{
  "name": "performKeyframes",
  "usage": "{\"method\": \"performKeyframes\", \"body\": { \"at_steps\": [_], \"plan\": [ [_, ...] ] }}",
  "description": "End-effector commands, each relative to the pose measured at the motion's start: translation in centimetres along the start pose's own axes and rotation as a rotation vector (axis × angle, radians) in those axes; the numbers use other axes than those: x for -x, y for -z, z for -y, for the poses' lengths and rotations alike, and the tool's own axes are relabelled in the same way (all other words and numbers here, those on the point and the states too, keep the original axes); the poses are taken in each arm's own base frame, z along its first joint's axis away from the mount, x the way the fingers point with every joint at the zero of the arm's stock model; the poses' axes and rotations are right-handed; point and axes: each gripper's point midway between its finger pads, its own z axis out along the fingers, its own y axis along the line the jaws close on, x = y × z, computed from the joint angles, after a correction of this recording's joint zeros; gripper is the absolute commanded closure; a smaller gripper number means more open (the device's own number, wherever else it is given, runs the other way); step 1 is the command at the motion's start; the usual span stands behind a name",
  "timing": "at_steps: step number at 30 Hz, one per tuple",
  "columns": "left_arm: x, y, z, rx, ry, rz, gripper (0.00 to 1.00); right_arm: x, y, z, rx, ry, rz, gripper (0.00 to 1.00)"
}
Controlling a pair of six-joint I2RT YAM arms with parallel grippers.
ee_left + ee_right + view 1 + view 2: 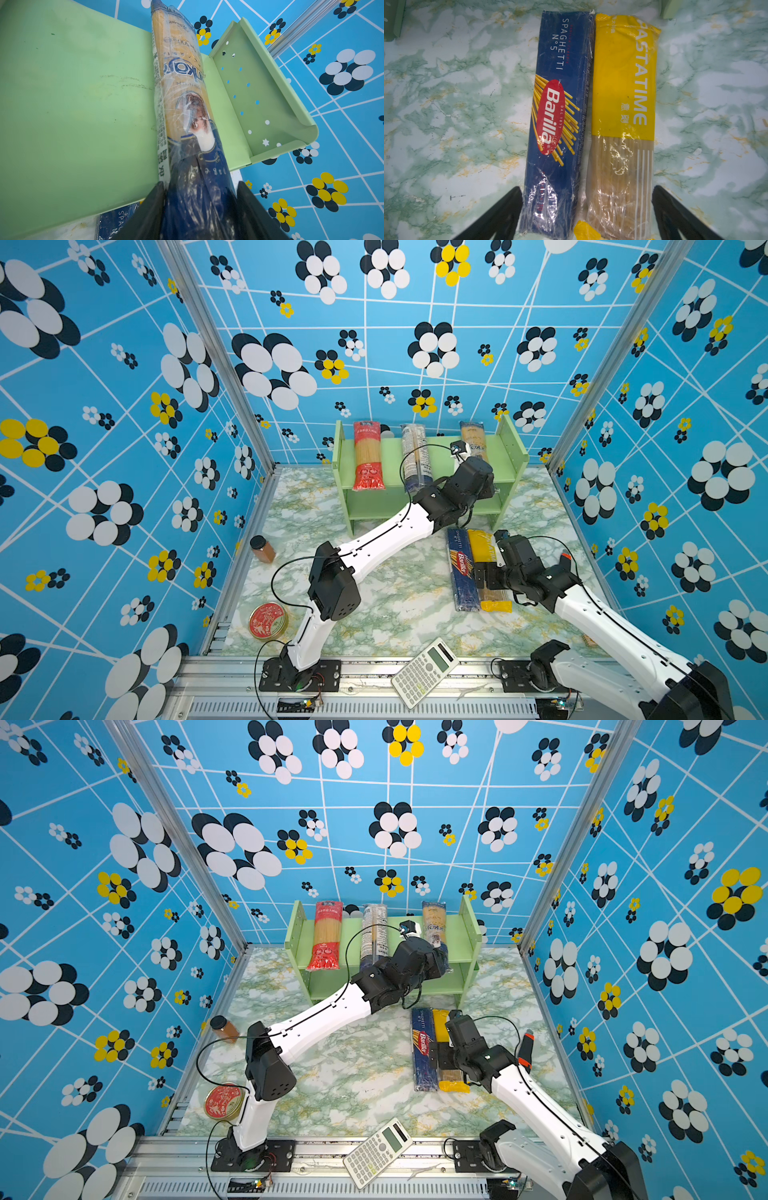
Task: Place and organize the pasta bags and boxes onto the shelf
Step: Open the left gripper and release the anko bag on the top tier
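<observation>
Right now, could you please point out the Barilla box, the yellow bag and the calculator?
Barilla box [550,117]: right wrist view, on its red logo oval.
yellow bag [618,72]: right wrist view, on its yellow printed band.
calculator [417,679]: in a top view, on its keypad.

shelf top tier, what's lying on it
Three packs lie across it: red-ended bag, clear-navy bag, yellow-navy bag. In both top views the left arm hides the last one's near end.

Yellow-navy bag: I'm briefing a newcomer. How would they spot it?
On the light-green shelf at the back, three packs lie across the top tier. The yellow-navy bag is the rightmost in both top views, held by the left gripper. Beside a red-ended bag and a grey-labelled bag, it alone is yellow with a navy end.
</observation>
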Motion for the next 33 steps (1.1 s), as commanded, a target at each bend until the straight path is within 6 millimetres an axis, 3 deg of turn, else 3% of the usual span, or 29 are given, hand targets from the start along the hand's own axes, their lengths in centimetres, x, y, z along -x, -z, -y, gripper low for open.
{"method": "performKeyframes", "body": {
  "at_steps": [1, 8, 15, 22, 26, 28, 29, 33],
  "plan": [
    [0.6, 1.1, 1.7, -0.052, 0.009, 0.011, 0.43, -0.3, -0.2, 0.2, 0.001, 0.0, 0.002, 0.01],
    [1.0, 1.6, 1.2, -0.02, -0.021, 0.022, 0.29, -0.3, -0.2, 0.2, 0.002, 0.0, 0.004, 0.01],
    [2.9, 3.2, 0.5, 0.023, -0.082, 0.08, 0.19, -0.3, -0.2, 0.2, 0.004, -0.001, 0.004, 0.01],
    [5.5, 6.7, 1.7, 0.012, -0.166, 0.14, 0.11, -0.2, -0.2, 0.1, 0.005, -0.002, 0.006, 0.01],
    [6.5, 9.4, 2.9, -0.012, -0.231, 0.166, 0.0, -0.1, -0.1, 0.1, 0.006, -0.004, 0.007, 0.01],
    [5.9, 9.7, 3.0, -0.013, -0.263, 0.158, 0.01, 0.0, -0.1, 0.1, 0.006, -0.005, 0.008, 0.01],
    [6.6, 11.0, 3.3, -0.029, -0.264, 0.169, 0.01, 0.0, -0.1, 0.0, 0.006, -0.006, 0.007, 0.01],
    [6.3, 13.0, 3.2, -0.076, -0.266, 0.149, 0.01, 0.2, 0.1, 0.1, 0.003, -0.006, 0.005, 0.01]
  ]
}}
